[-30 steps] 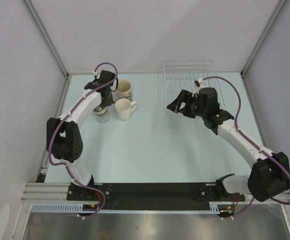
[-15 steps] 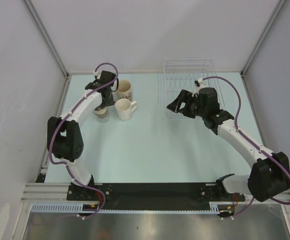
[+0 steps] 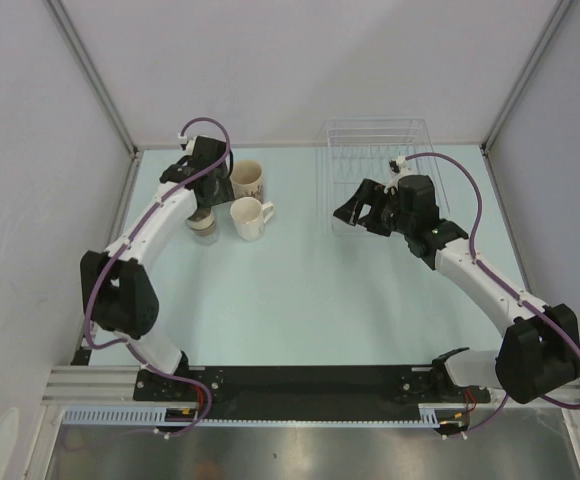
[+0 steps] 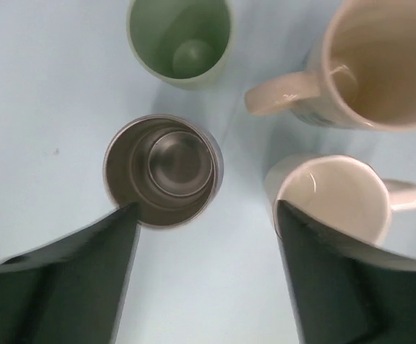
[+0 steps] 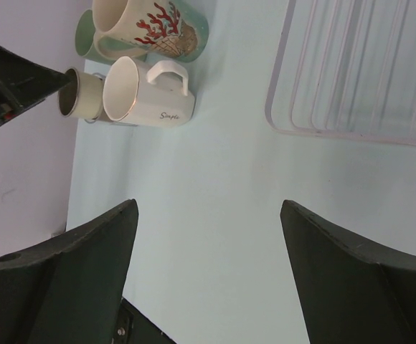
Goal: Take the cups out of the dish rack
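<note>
Steel cup (image 4: pixel 161 170) stands on the bench (image 4: pixel 43 79) beside the other cups (image 4: pixel 181 44) as my left pincer (image 4: pixel 206 211), shut a second ago, spreads wide above; the dish rack (image 3: pixel 375 124) looks empty.

Top view high overhead, left wrist close above cups (image 4: pixel 333 197), right wrist farther, sharing them

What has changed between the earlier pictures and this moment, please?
The left tool opened, let go of the small tan steel-lined cup and lifted off it. That cup, the pale green cup, the cream printed mug and the white handled mug kept their places. The right tool stayed open by the white wire dish rack.
</note>
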